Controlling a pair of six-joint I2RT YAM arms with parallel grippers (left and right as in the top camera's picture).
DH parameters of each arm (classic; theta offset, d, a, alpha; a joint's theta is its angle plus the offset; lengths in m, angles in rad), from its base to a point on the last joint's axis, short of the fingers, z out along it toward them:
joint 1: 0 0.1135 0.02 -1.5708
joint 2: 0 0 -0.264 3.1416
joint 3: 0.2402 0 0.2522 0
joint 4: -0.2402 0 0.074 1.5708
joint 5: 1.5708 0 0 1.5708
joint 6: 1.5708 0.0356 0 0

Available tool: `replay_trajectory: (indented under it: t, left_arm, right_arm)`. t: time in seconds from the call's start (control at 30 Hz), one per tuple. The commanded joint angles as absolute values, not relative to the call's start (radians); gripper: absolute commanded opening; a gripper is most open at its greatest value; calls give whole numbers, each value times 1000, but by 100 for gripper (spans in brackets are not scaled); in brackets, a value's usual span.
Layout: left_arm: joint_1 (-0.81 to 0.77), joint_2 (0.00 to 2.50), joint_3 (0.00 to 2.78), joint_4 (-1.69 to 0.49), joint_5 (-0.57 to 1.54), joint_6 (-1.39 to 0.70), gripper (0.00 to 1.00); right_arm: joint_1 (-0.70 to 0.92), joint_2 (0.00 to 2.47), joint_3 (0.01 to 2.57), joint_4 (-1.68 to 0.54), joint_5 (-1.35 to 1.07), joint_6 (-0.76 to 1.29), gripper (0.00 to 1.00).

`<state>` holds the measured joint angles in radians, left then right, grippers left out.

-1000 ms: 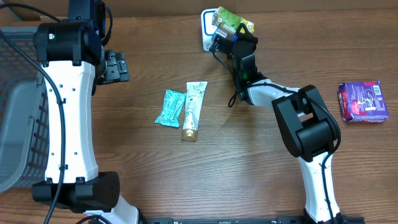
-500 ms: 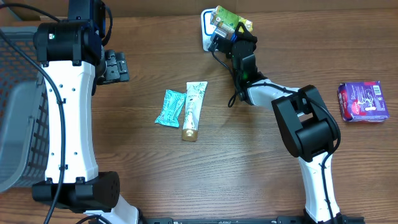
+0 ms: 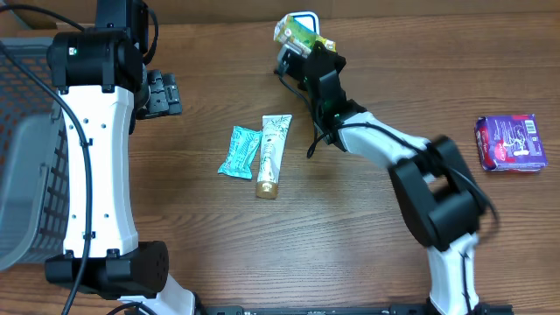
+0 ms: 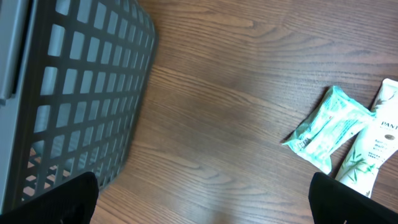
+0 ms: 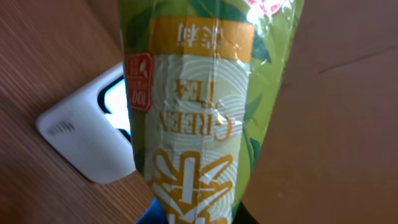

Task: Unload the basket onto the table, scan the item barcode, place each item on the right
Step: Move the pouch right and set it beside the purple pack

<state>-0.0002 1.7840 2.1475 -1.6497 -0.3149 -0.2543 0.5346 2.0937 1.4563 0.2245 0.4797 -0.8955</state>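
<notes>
Brown wood surface (image 3: 262,254), grey basket (image 3: 26,131) at far left edge. Right tool (image 3: 304,51) is nearly closed, pinching the green tea pkt (image 3: 296,31) by one end. Pkt is up off the surface at back-centre, over or just beside the white scanner (image 3: 305,16). Can't tell if it touches. In the right wrist view the pkt (image 5: 199,112) fills the frame, running straight out from the tool, "GREEN TEA" print facing the cam, scanner (image 5: 87,143) behind and to one side. No barcode on the visible face, so prob on the other side.

Handling, my read: light, soft film pouch, crinkly w/ some give. Film looks slippery, so pinch the flat sealed end, not the puffy middle. Likely to flop or twist if swung fast. Contents could crush under a hard squeeze.

Left tool (image 3: 164,94) is wide open, holding nothing, near the basket and well apart from the pkt. Teal sachet (image 3: 238,151) and tube (image 3: 272,155) lie just beside each other mid-surface. Purple box (image 3: 510,143) is far right.
</notes>
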Motion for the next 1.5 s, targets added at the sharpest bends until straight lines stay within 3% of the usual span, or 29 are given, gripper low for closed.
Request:
replay_trajectory:
  t: [0.0,0.2,0.3,0.43,0.6,0.87,0.97,1.03,1.23,1.37,1.47]
  left_arm:
    - [0,1769,2162,-1649,-320,-243,100]
    - [0,1769,2162,-1649,-321,-243,100]
    - [0,1769,2162,-1649,-321,-243,99]
    - [0,1769,2162,-1649,-321,-243,99]
    - [0,1769,2162,-1649,-321,-243,100]
    - [0,1769,2162,-1649,-321,-243,100]
    - [0,1769,2162,-1649,-321,-243,100]
    - [0,1769,2162,-1649,-321,-243,100]
    - [0,1769,2162,-1649,-321,-243,100]
    - [0,1769,2162,-1649,-321,-243,100]
    - [0,1769,2162,-1648,-321,-243,100]
  right_arm:
    - [566,1805,1488,68,451,-429,4]
    - [502,1566,1488,-471,191,358,4]
    - [372,1535,1488,-684,-15,496,4]
    - [157,1576,1454,-899,-70,464,4]
    - [-7,1657,1365,-959,-72,284,4]
    - [-136,1840,1324,-943,51,203,4]
    - [-152,1876,1324,-929,51,186,10]
    - [-154,1876,1324,-933,51,177,22]
    - [-150,1873,1417,-1048,4,186,80]
    - [-127,1873,1544,-1156,-189,216,100]
    - [-86,1873,1622,-1196,-377,216,100]
